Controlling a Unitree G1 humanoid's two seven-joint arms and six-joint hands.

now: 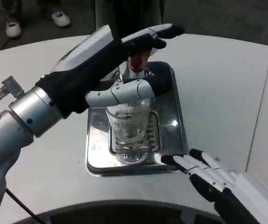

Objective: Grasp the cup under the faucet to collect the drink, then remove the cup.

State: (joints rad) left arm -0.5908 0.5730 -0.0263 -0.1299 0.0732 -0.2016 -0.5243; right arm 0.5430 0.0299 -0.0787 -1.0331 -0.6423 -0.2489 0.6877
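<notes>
- Reaching across from the left, my left hand (124,70) sits over the dispenser, my silver forearm (26,116) trailing back toward the table's near-left edge.
- My thumb is in front of the tap, while my upper fingers (155,33) stretch out flat above the red tap handle (137,60). The far side of the cup (128,122) is hidden behind my own hand, so I cannot tell whether it is held, or how firmly.
- The cup, clear and ribbed, stands upright directly below my palm, over the slotted grate of the steel drip tray (177,130), under the faucet. I cannot tell whether any drink is in it.
- Risk here: glass is slick, and a hold too high up could let the cup tilt or slip when I lift, spilling onto the tray. My upper fingers could also knock the tap handle as I draw back and start or prolong the flow.
- Further right, my right hand (204,172) hovers above the tray's near-right corner, fingers apart and holding nothing, fingertips well above the tray's rim. A nudge from it, were it lowered, could shift the tray under the cup.
</notes>
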